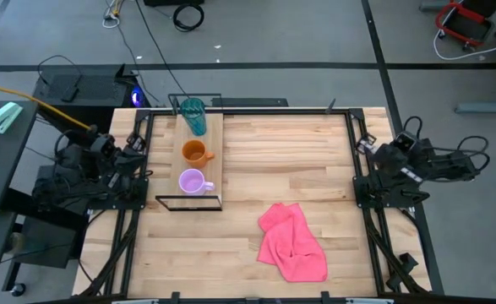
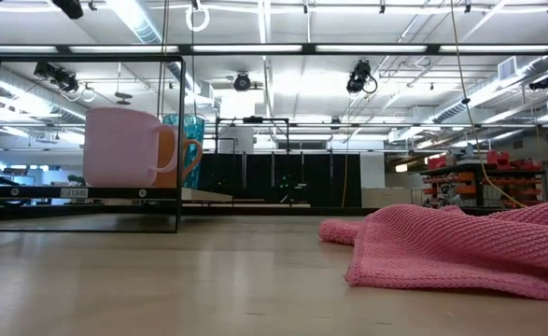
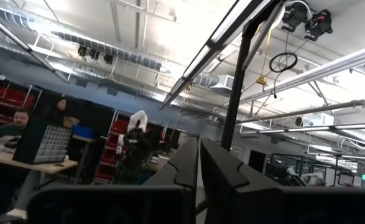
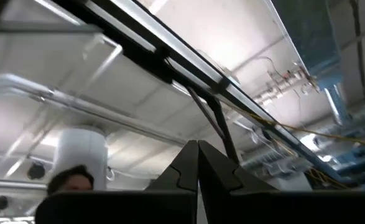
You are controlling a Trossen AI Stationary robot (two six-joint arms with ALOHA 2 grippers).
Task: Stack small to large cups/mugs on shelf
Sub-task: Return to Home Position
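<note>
Three vessels stand in a row on the light-wood shelf (image 1: 214, 139) at the table's far left: the teal tumbler (image 1: 193, 115) farthest, the orange mug (image 1: 195, 152) in the middle, the lilac mug (image 1: 192, 181) nearest. Each stands on its base, apart from the others. In the low view the lilac mug (image 2: 122, 147) hides most of the orange mug (image 2: 186, 157) but much of the tumbler (image 2: 188, 125) shows. My left gripper (image 3: 198, 163) is shut and empty, folded back at the table's left edge (image 1: 138, 143). My right gripper (image 4: 198, 163) is shut and empty at the right edge (image 1: 364, 145).
A crumpled pink knitted cloth (image 1: 291, 243) lies on the tabletop near the front, right of centre; it fills the right of the low view (image 2: 460, 245). The shelf's black frame (image 1: 188, 203) juts toward the near side. Bare wood lies between shelf and right arm.
</note>
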